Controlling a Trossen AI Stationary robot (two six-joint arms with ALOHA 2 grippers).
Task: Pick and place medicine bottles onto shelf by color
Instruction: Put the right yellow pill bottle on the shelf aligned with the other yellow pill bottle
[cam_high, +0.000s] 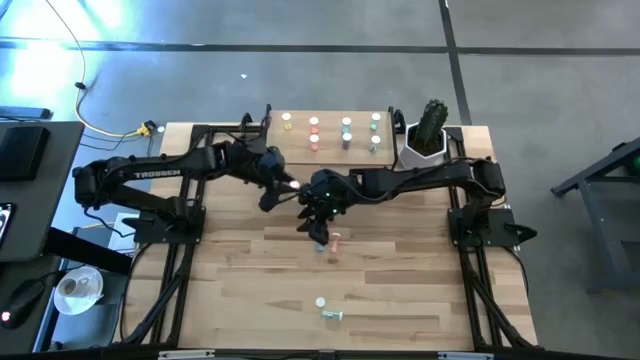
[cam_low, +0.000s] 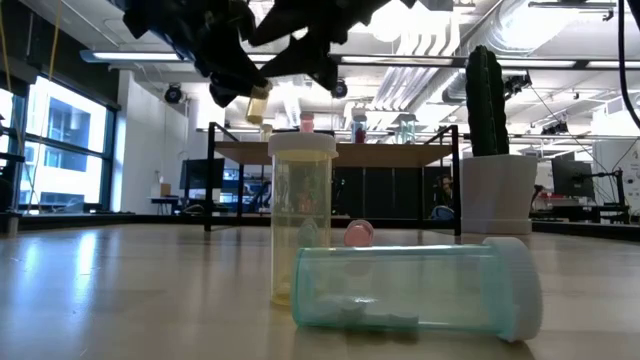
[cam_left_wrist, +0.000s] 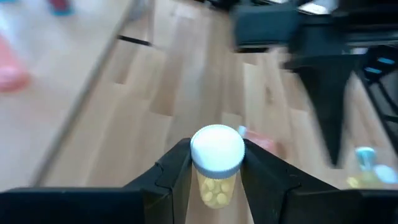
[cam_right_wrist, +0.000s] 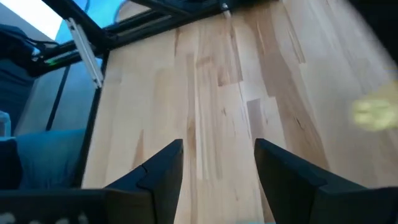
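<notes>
Clamped between the left hand (cam_left_wrist: 216, 180) fingers, a yellow bottle (cam_left_wrist: 216, 163) hangs midair; right hand (cam_right_wrist: 217, 163) gapes empty.

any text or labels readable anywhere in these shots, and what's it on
"TROSSEN" in white letters on the left arm, read in the high view.
Medicine bottles: the yellow bottle in the left gripper and the lying green bottle show no readable label.
Nothing else can be read.

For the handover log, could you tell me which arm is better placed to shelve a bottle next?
Left, probably: its claw already grips a yellow bottle near the shelf; the right claw is open and empty.
</notes>
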